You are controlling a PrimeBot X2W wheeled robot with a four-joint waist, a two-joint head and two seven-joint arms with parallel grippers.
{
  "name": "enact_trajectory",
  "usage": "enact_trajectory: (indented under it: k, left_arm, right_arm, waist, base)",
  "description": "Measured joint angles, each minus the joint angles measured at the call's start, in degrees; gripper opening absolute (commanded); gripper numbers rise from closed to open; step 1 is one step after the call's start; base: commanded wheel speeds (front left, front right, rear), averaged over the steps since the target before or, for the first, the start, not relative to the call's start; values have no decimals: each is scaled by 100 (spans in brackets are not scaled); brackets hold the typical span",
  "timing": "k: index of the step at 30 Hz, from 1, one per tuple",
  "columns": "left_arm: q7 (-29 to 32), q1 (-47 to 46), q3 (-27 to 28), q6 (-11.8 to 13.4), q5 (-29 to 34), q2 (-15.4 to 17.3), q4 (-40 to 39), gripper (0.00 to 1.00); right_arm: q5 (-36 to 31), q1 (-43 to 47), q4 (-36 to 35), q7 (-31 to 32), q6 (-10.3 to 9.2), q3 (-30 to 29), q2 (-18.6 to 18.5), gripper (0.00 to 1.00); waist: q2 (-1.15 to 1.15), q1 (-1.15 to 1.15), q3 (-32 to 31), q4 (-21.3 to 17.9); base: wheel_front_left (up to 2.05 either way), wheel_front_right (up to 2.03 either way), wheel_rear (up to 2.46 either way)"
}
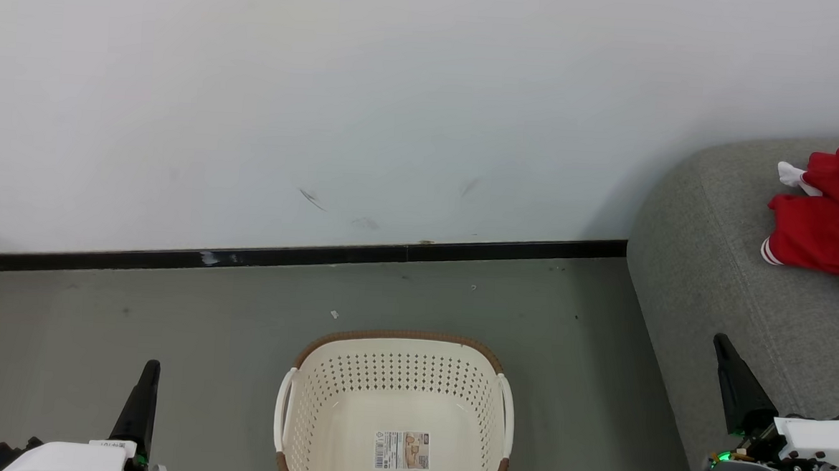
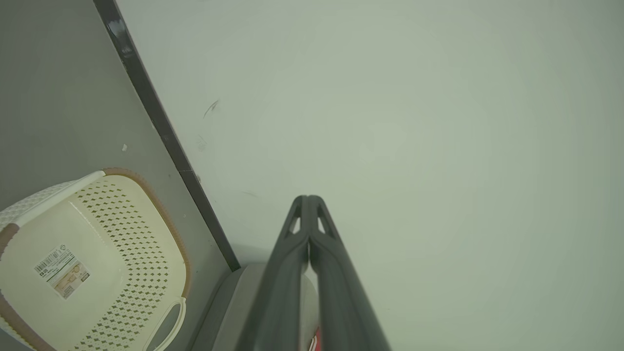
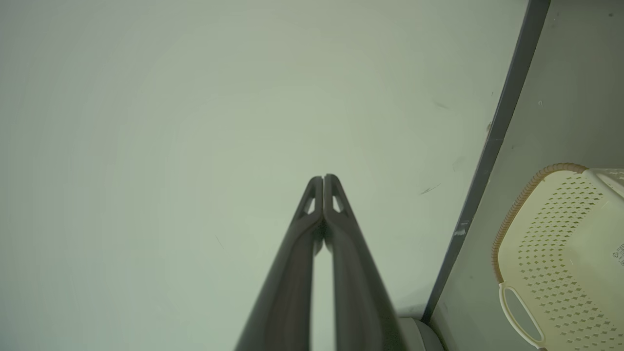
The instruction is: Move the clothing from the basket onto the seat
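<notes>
With the basket (image 1: 400,338) empty and the clothing (image 1: 826,224) heaped on the seat (image 1: 711,279), back from its rounded edge, the left gripper (image 1: 151,366) and right gripper (image 1: 721,343) have fingers pressed together on nothing, so a careless right-arm swing could scrape that edge.

basket (image 1: 398,378) floor: I see one barcode label (image 1: 402,451), bars at its left, pale picture at its right
label print: too small, I can't read any word or number
</notes>
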Motion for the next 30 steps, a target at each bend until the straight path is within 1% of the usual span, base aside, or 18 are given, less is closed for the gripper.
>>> enact_trajectory:
  k: [30]
  left_arm:
    - [7, -1, 7, -34, 0, -3, 15, 0]
  right_arm:
    - [0, 58, -40, 0, -1, 16, 0, 0]
  waist:
    - [0, -1, 2, 1]
  base:
    - [0, 0, 0]
